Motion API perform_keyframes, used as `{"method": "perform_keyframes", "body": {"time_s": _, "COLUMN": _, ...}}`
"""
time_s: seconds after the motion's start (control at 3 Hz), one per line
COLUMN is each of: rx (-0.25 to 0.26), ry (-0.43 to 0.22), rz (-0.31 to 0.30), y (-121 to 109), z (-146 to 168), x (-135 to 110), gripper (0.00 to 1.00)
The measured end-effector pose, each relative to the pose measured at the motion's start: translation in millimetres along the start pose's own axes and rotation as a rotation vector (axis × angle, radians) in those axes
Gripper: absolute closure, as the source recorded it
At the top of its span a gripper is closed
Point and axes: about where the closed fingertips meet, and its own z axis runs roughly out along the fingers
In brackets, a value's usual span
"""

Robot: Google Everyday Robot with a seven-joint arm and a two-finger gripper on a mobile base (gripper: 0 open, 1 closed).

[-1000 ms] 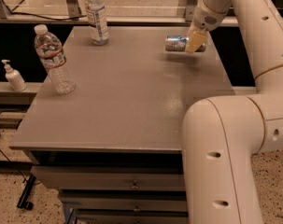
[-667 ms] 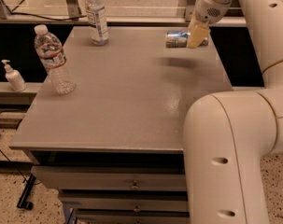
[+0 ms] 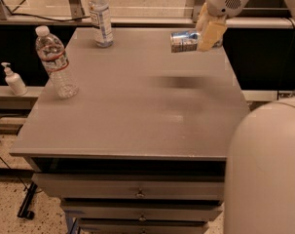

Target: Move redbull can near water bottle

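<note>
My gripper (image 3: 205,32) is at the upper right, above the far right part of the grey table (image 3: 137,111). It is shut on the redbull can (image 3: 184,40), a small blue-and-silver can held sideways in the air, its shadow lying on the table below. The water bottle (image 3: 55,62), clear and ribbed with a white cap and a reddish label band, stands upright near the table's left edge, far to the left of the can.
A second bottle with a tall white-and-blue label (image 3: 101,17) stands at the table's far edge. A small white pump dispenser (image 3: 13,80) sits on a ledge left of the table. My white arm body (image 3: 266,169) fills the lower right. Drawers (image 3: 137,194) are below the tabletop.
The gripper has lifted the redbull can higher off the table and shifted slightly; the can's shadow has spread out on the tabletop beneath it.
</note>
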Motion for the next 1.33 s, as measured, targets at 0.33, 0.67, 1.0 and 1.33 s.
{"method": "perform_keyframes", "body": {"time_s": 0.33, "rx": -0.024, "ry": -0.069, "rz": -0.126, "y": 51, "z": -23, "x": -42, "gripper": 1.0}}
{"method": "perform_keyframes", "body": {"time_s": 0.67, "rx": -0.059, "ry": -0.075, "rz": -0.153, "y": 65, "z": -5, "x": -56, "gripper": 1.0}}
{"method": "perform_keyframes", "body": {"time_s": 1.0, "rx": -0.043, "ry": -0.081, "rz": -0.152, "y": 60, "z": -4, "x": -59, "gripper": 1.0}}
{"method": "perform_keyframes", "body": {"time_s": 1.33, "rx": -0.043, "ry": -0.082, "rz": -0.153, "y": 60, "z": -4, "x": -59, "gripper": 1.0}}
